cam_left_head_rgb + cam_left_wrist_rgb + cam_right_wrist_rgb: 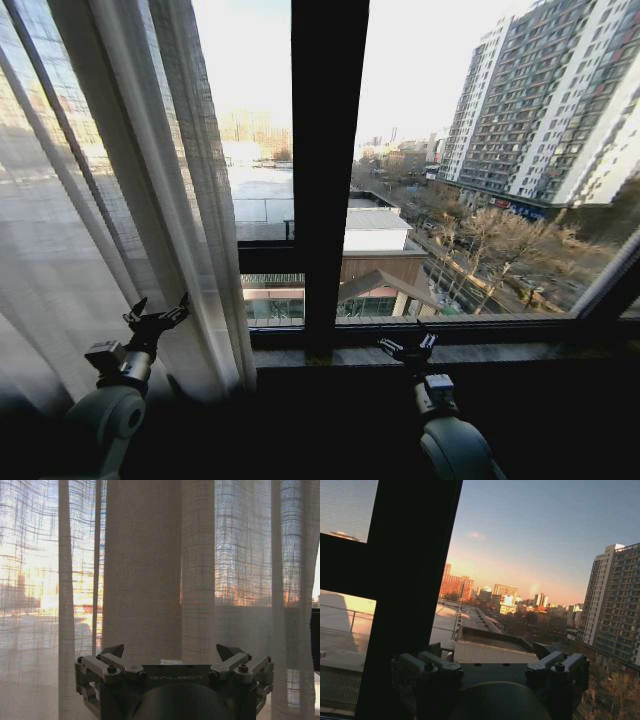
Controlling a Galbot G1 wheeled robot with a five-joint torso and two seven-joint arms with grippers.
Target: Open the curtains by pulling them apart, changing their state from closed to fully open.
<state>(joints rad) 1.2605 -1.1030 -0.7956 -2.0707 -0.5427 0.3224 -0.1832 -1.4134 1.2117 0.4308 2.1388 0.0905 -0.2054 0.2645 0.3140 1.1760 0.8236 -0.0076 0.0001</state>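
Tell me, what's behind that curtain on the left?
Through the sheer curtain you can make out window glass, a slanting dark frame bar and glowing orange daylight with faint building shapes. Details are blurred by the fabric, and the thick pleats hide what lies behind them.

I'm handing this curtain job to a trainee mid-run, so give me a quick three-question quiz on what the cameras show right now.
1. True or false: the left gripper has its jaws open in front of the curtains.
2. The right gripper faces: A) curtain fabric B) bare window glass C) a wall.
3. Which side of the dark window frame is covered by fabric in the head view?

Key: 1 true; 2 B; 3 the left.
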